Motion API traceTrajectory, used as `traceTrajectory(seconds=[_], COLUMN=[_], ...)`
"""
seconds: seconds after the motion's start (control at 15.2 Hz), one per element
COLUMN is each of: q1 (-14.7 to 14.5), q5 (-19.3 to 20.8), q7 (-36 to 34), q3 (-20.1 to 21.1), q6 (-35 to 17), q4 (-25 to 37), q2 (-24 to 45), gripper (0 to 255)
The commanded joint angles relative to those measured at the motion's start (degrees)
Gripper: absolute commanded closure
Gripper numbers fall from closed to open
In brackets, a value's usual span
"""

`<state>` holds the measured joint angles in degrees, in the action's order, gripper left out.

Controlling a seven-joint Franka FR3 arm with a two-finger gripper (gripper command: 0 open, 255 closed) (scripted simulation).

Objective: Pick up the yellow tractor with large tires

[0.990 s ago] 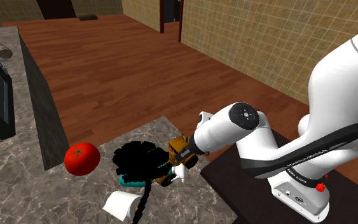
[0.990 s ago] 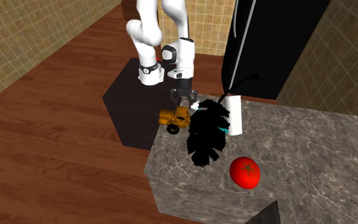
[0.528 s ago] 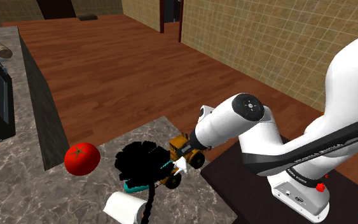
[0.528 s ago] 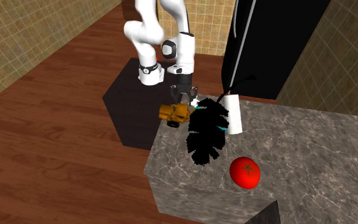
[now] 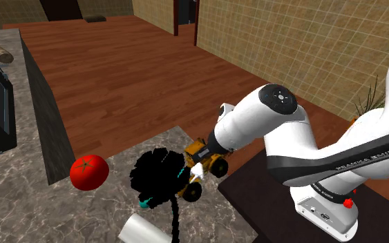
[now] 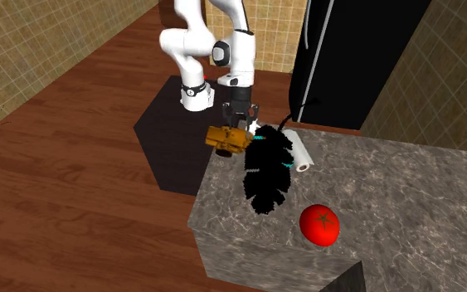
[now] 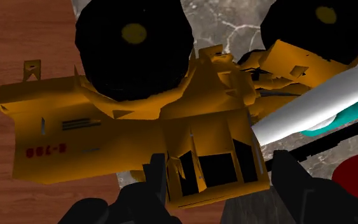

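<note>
Arm (image 5: 269, 131) elbow-high, tool (image 6: 238, 126) downward, tight around yellow tractor (image 6: 227, 138).

Shoulder view: looks down from beside and behind stand (image 5: 248, 207), over counter (image 5: 20, 207). Second exterior: faces arm (image 6: 241, 58) from across counter, farther off. Wrist: hard up against yellow tractor (image 7: 126, 127). Shared by both exteriors: tomato (image 5: 89, 172), counter corner.

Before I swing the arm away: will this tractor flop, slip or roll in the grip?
Likely stiff: the yellow tractor looks like one hard body. The gripper clasps only its cab, so it may pivot. Its large tires could roll once set down.
</note>
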<state>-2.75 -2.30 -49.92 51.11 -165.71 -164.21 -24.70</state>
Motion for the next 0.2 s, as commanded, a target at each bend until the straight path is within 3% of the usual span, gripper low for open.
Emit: traceTrajectory(seconds=[0.0, 0.13], q1=[-2.74, -2.90], q5=[-1.33, -1.46], q7=[1.63, 1.76], q3=[-2.89, -3.04], q6=[2.09, 2.26], q4=[0.37, 0.40], q2=[-1.54, -1.66], gripper=[255, 255])
